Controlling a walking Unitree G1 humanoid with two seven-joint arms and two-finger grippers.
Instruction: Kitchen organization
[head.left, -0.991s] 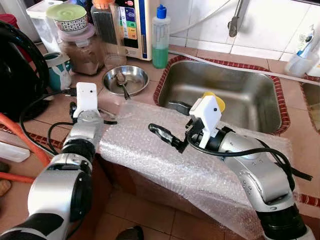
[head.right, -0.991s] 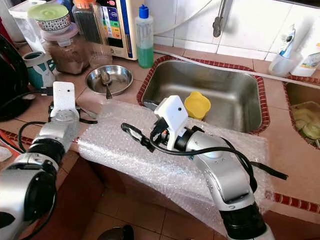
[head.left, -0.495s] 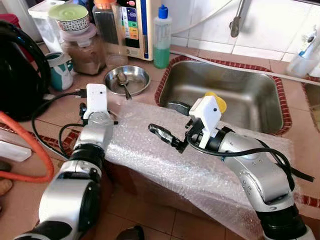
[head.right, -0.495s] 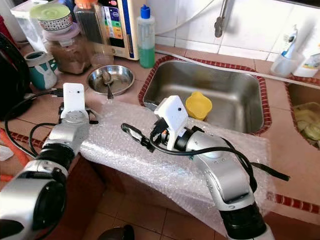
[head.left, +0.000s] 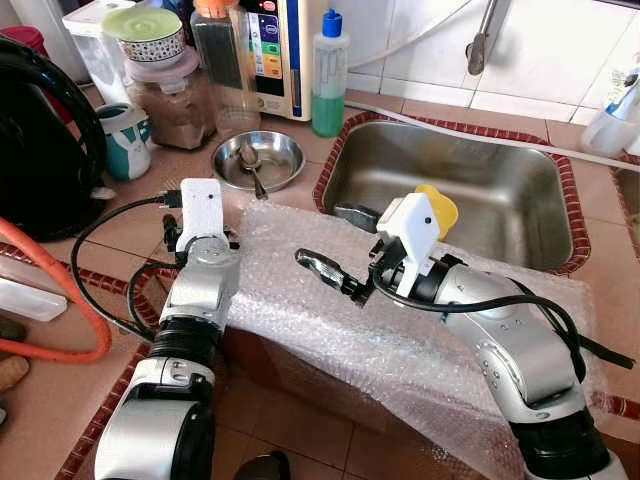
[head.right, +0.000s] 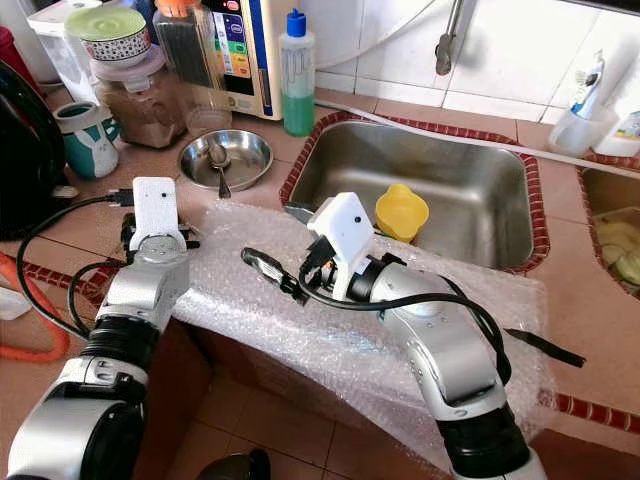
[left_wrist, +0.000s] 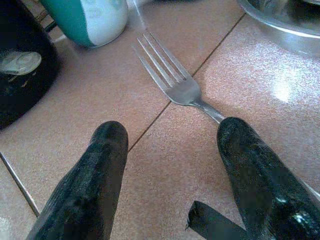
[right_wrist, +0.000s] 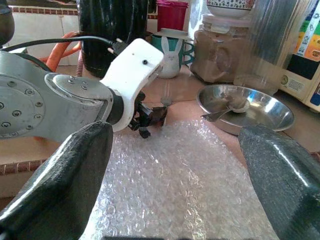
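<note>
1. Left hand: open, fingers spread low over the worktop, the right one over the fork handle.
2. Fork: flat on the worktop, tines toward the teal mug.
3. Right hand: open, above the bubble wrap.
4. Steel bowl: at 1 to 2 o'clock from the left hand.

Green soap bottle behind sink
</note>
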